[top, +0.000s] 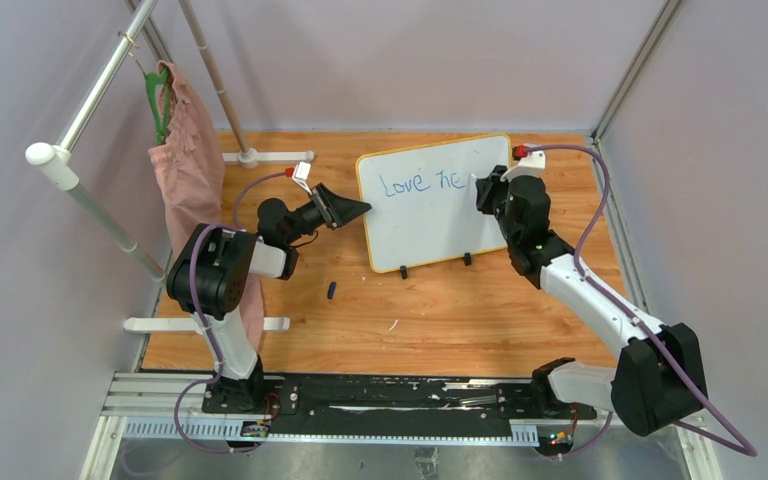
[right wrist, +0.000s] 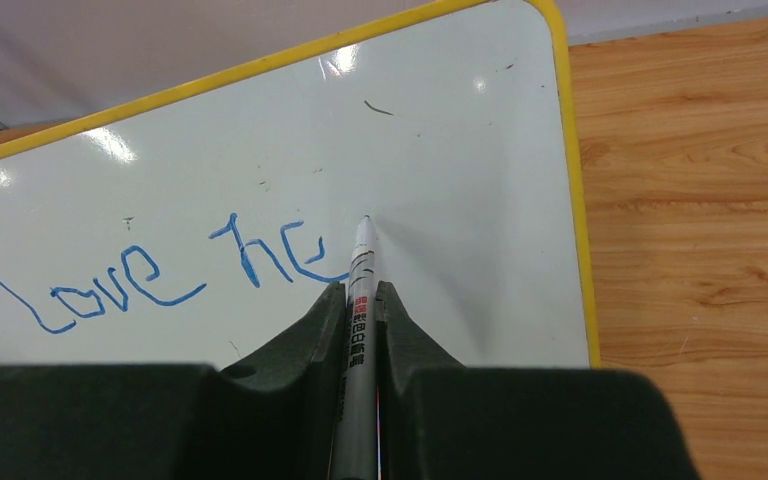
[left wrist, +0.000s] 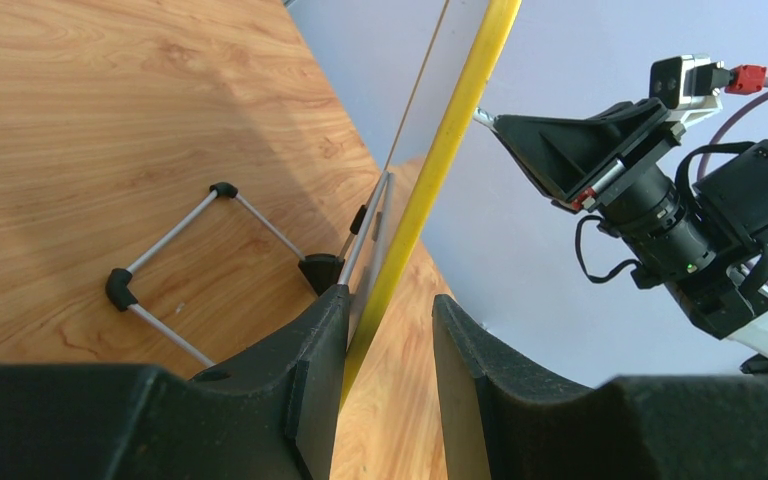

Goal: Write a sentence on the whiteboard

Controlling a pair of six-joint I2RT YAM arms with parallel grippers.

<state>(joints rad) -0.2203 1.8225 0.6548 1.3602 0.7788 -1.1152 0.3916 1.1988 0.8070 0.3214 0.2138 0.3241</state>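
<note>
Glossy white with a thin yellow rim, the whiteboard [top: 430, 230] stands on the wooden table [top: 440, 320], toward 12 o'clock from the table's middle in the top view. It leans back on a wire stand [left wrist: 175, 255], and its two black feet [top: 403, 271] sit on the wood at its 6 o'clock edge.

The sentence [top: 422, 183] is in thin blue letters across the upper part of the board. Only "Love he" can be read, in one line.

The left gripper [left wrist: 390, 315] is at the board's 9 o'clock edge. Its fingers [left wrist: 310, 360] stand at a middle width, one on each side of the yellow rim. One finger is right at the back side of the board. Between the other finger and the rim a strip of wood is visible, so the board is not pressed between them.

The right gripper [right wrist: 360, 295] is at the board's 3 o'clock side, in front of its face. Its fingers are narrow and closed on a marker [right wrist: 363, 250], a pale barrel with small printing. The blue tip points to 12 o'clock in the wrist view and meets the white surface just at 1 o'clock of the last "e".

A small dark blue piece [top: 331, 290] lies on the table at 7 o'clock from the board, well apart from it. At 9 o'clock of the table a pink cloth [top: 188, 175] hangs from a green hanger [top: 160, 100].
</note>
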